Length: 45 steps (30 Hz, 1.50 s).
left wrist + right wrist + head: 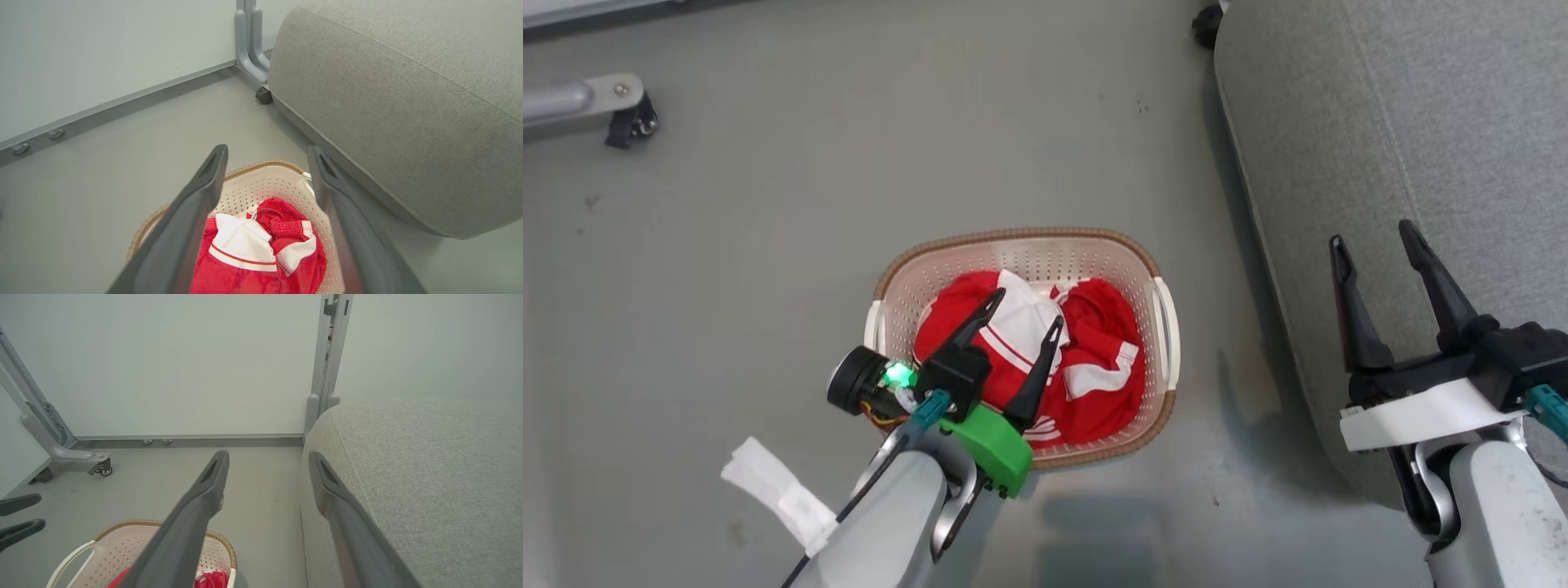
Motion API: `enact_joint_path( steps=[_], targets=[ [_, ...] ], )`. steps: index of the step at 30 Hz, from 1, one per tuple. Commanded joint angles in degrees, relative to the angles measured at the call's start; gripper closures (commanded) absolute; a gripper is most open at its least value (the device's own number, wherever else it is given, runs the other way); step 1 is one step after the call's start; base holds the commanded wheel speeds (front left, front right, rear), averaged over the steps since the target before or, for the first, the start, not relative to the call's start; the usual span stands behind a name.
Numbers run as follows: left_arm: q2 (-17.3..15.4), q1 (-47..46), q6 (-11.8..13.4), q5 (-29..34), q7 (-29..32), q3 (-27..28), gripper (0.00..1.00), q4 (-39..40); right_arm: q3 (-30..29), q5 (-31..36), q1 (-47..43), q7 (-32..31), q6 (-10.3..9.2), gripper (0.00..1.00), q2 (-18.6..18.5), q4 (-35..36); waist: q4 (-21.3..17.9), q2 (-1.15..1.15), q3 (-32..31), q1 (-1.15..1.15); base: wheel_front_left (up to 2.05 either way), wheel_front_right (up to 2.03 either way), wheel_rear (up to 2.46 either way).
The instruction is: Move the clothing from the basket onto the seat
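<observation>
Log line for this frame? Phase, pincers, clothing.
phase: pre-grasp | left pincer: open, above clothing in basket | right pincer: open, empty, over seat edge | clothing: in basket, none seen on seat

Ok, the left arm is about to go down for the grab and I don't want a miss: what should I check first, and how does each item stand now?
1. Left gripper open: ok, fingers spread wide.
2. Left gripper over the clothing: ok, above the red pile.
3. Clothing all inside the basket: ok, nothing hangs over the rim.
4. Right gripper out of the way: ok, open, over the edge of the seat.
5. Seat ready: ok, nothing lies on the part that shows.
6. Garments tangled together: cannot tell.
</observation>
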<state>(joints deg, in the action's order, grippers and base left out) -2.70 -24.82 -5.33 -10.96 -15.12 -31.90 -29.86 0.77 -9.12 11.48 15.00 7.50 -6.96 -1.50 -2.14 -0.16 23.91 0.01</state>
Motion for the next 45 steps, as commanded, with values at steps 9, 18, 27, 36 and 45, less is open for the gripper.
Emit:
enact_joint_path(
  steps=[9, 18, 27, 36, 45],
  targets=[
    [-0.4, -15.2, -1.3, -5.1, 0.1, -10.9, 0.0, -16.8, 1.6, 0.5, 6.5, 0.3, -0.01, 0.0, -1.1, 1.5, -2.1, 0.16, 16.6, -0.01, 0.0, 0.0, 0.0],
    [-0.4, -25.1, -0.5, -11.7, 5.1, -22.7, 0.0, -24.1, 4.9, 2.6, 11.1, 0.3, -0.03, 0.0, -1.7, 2.4, -3.8, 0.16, 23.3, -0.01, 0.0, 0.0, 0.0],
    [-0.4, -31.4, 2.8, -18.4, 11.0, -30.3, 0.0, -26.8, 6.3, 3.5, 13.8, 0.3, -0.03, 0.0, -2.6, 4.6, -4.7, 0.16, 29.5, -0.01, 0.0, 0.0, 0.0],
    [-0.3, -35.7, 7.9, -20.6, 12.1, -33.8, 0.0, -32.1, 7.2, 3.3, 16.9, 0.3, -0.03, 0.0, -2.9, 7.6, -5.8, 0.16, 34.2, -0.01, 0.0, 0.0, 0.0],
    [-0.4, -38.1, 9.9, -22.8, 13.0, -36.4, 0.0, -34.1, 9.3, 3.8, 18.5, 0.3, -0.03, 0.0, -2.7, 9.3, -6.3, 0.16, 37.6, -0.01, 0.0, 0.0, 0.0]
  ],
)
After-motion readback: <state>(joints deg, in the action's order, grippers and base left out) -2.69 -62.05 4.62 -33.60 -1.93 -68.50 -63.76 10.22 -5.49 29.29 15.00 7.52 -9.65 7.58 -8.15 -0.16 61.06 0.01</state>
